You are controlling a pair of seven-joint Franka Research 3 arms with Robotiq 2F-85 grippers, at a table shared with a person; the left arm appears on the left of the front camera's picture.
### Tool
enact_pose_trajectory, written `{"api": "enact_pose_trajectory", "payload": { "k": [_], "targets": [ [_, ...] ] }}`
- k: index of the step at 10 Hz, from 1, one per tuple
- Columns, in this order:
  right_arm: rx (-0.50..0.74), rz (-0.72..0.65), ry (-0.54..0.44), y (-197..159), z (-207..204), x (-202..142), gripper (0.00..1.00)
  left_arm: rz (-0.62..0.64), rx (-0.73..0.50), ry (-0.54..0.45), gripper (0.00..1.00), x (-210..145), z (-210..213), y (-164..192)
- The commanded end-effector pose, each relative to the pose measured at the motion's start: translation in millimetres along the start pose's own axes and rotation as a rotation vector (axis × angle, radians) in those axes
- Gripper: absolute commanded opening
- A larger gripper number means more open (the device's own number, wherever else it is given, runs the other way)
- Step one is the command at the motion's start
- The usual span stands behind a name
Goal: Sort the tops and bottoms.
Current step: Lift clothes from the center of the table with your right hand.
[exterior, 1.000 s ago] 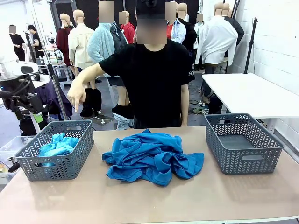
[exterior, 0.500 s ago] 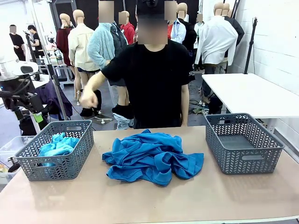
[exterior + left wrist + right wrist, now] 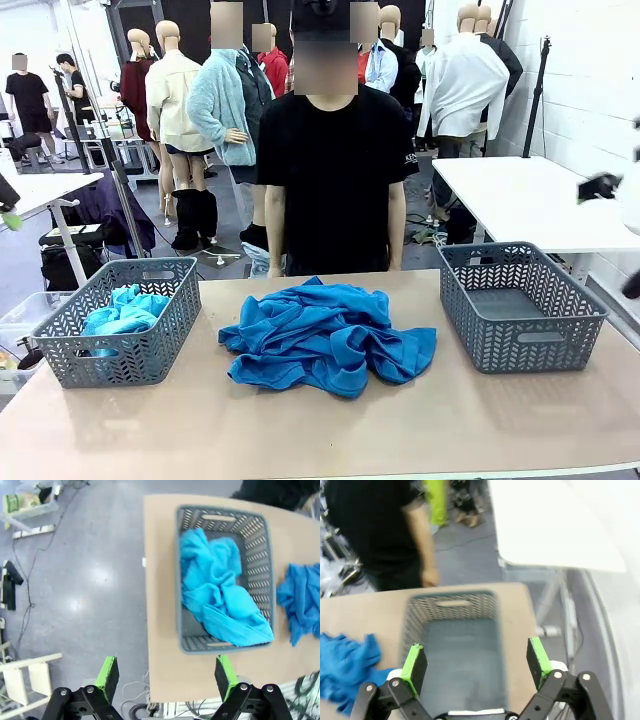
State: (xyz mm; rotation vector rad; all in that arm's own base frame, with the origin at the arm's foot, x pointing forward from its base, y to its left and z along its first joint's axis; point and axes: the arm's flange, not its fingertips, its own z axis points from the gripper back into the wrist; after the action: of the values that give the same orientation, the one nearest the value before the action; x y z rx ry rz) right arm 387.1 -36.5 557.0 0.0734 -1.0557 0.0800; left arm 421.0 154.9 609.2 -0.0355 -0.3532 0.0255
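A heap of bright blue garments lies crumpled in the middle of the table; I cannot tell tops from bottoms in it. The grey left basket holds a lighter blue cloth. In the left wrist view my left gripper hangs open and empty, high above that basket, its cloth and the table's edge. My right gripper hangs open and empty above the empty grey right basket. The heap's edge lies to its left.
A person in a black shirt stands at the far side, both arms down, one hand near the right basket. A white table stands behind that basket. Bare tabletop lies in front of the heap.
The person has drawn back the arm that pointed down at the left basket. My left arm has swung out of the picture's left side, and part of my right arm has come in at the right edge.
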Motion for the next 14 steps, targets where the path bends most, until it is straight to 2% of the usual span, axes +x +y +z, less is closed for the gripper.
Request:
{"api": "enact_pose_trajectory", "payload": {
  "k": [1,3,4,5,7,8,9,10,14],
  "targets": [
    [0.224,0.171,-0.040,57.4,12.7,30.9,1.00,0.067,-0.017,-0.076,1.00,-16.7,-11.0,13.8],
    [0.374,0.287,-0.026,128.2,12.4,71.1,1.00,0.124,-0.032,-0.109,1.00,-19.9,-17.6,34.0],
    [0.400,0.345,-0.008,160.2,7.3,87.3,1.00,0.116,-0.068,-0.097,1.00,-21.4,-21.5,37.1],
    [0.446,0.403,0.095,190.8,-6.5,96.6,1.00,0.106,-0.016,-0.075,1.00,-19.1,-5.2,38.4],
    [0.412,0.475,0.256,232.5,-45.3,88.2,1.00,0.106,-0.016,-0.075,1.00,-19.1,-5.2,38.4],
    [0.385,0.498,0.349,245.9,-66.5,78.4,1.00,0.106,-0.016,-0.075,1.00,-19.1,-5.2,38.4],
    [0.366,0.515,0.399,249.9,-82.0,70.5,1.00,0.106,-0.016,-0.075,1.00,-19.1,-5.2,38.4],
    [0.420,0.447,0.274,242.3,-51.5,67.5,1.00,0.106,-0.016,-0.075,1.00,-19.1,-5.2,38.4],
    [0.420,0.447,0.274,242.3,-51.5,67.5,1.00,0.106,-0.016,-0.075,1.00,-19.1,-5.2,38.4]
  ]
}}
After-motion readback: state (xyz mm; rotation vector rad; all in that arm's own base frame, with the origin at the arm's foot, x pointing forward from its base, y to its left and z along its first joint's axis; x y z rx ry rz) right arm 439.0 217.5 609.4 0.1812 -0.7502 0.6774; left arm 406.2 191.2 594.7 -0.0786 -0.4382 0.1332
